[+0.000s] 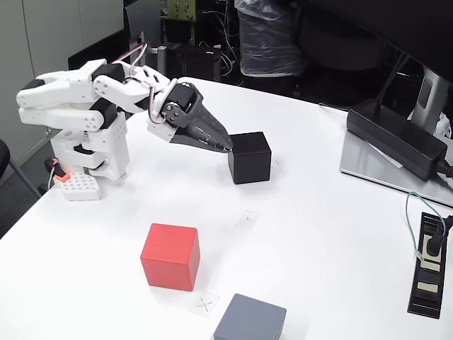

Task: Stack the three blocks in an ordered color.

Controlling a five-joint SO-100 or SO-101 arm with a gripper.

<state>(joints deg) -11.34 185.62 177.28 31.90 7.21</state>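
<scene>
**Three cubes all apart on the table, arm nosing up to the black one**

So the black cube (249,157) sits flat on the white table (318,234), roughly mid-table toward the back in the fixed view. The red cube (170,256) is nearer the camera and to the left, well apart from it, and the grey cube (250,319) is at the bottom edge, partly cut off by the frame. None of them touches another, so nothing is stacked yet; the job looks to be at the very start.

Little clear tape squares with X marks are on the table: one (204,304) just beside the grey cube, one (247,218) between the red and black cubes, and one (277,162) right next to the black cube. Best guess is they mark starting or stacking spots, which would explain the spread-out layout.

The gripper (228,147) reaches down from the left, its dark tip at the upper left edge of the black cube, touching or nearly so. The jaws look drawn together into a point, not straddling the cube, though from this angle it can't be told for sure. The arm is low and folded, base (92,159) at the table's left edge with a small white perforated block (78,187) at its foot.

Off to the right sit a black power adapter (396,138) on a grey slab, and a power strip (430,265) with a green cable. Both are well clear of the cubes.

Judging by the pose, the black cube is the first target, and the jaws would need to open wider to get around it.
</scene>
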